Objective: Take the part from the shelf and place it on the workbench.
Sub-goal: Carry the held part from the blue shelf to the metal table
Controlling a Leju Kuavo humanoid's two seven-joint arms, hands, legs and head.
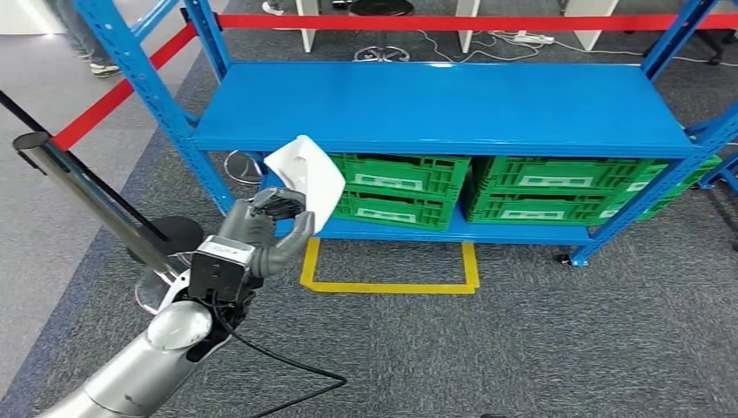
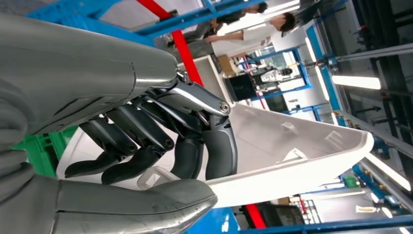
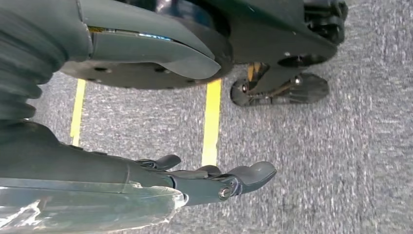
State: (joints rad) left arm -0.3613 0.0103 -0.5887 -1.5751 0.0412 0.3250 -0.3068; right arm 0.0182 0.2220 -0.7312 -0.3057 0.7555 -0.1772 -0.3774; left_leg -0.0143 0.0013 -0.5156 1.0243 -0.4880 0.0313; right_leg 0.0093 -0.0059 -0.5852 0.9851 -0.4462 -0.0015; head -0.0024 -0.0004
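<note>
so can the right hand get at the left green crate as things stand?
Probably not. The right hand hangs low beside the robot over the carpet, holding nothing, fingers stretched out. The left green crate sits on the lower shelf well ahead, under the top deck. It would need a raised arm, likely a step closer.

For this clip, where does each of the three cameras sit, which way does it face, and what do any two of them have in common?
Head view: high on the robot, looking forward and down at the blue shelf, green crates and carpet; the left hand holds the white part.
Left wrist view: behind the left hand, looking past its fingers along the white part toward people in the background.
Right wrist view: on the hanging right arm, facing the carpet and yellow floor tape; the right hand holds nothing.
Shared: head and left wrist both show the held part.
</note>
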